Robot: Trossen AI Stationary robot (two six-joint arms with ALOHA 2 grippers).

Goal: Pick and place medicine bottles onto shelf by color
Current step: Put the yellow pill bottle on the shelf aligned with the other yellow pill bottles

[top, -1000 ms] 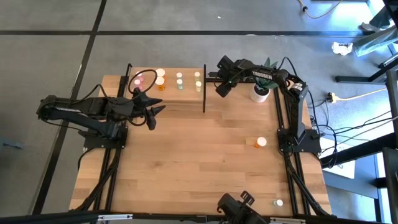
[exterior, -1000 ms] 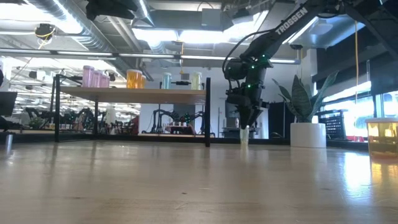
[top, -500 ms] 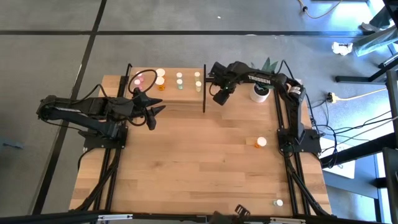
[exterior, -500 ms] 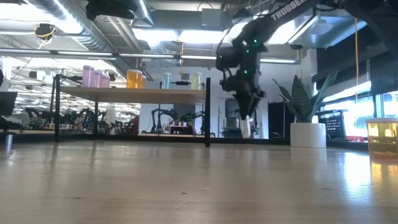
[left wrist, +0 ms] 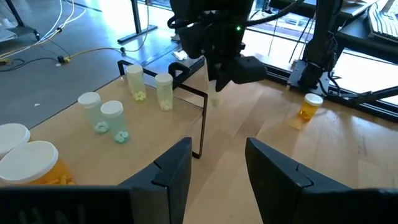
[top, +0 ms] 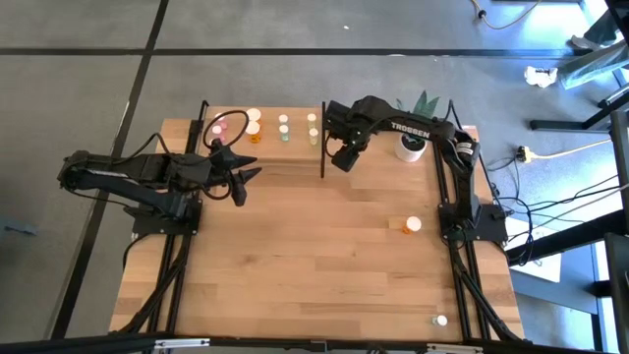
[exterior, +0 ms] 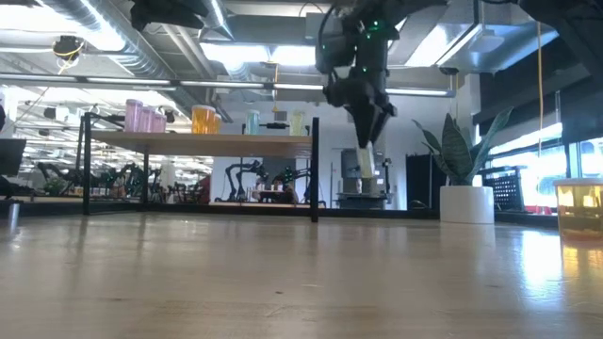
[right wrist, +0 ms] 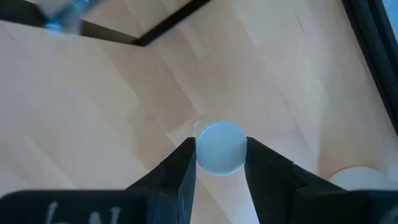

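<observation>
Left gripper (top: 243,183) hangs with fingers apart, holding nothing, just in front of the shelf (top: 295,144). On the shelf: pink, orange, green, yellowish bottles, pills inside. Right gripper (exterior: 368,141) pinches a yellowish bottle (exterior: 367,161) in the air beside the shelf's right post.

High view looks straight down; low view skims level across the table (both catch the shelf (top: 263,128)).

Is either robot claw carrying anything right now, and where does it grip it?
The right gripper holds a yellowish medicine bottle by its white-capped top, lifted beside the shelf. The left gripper holds nothing.
</observation>
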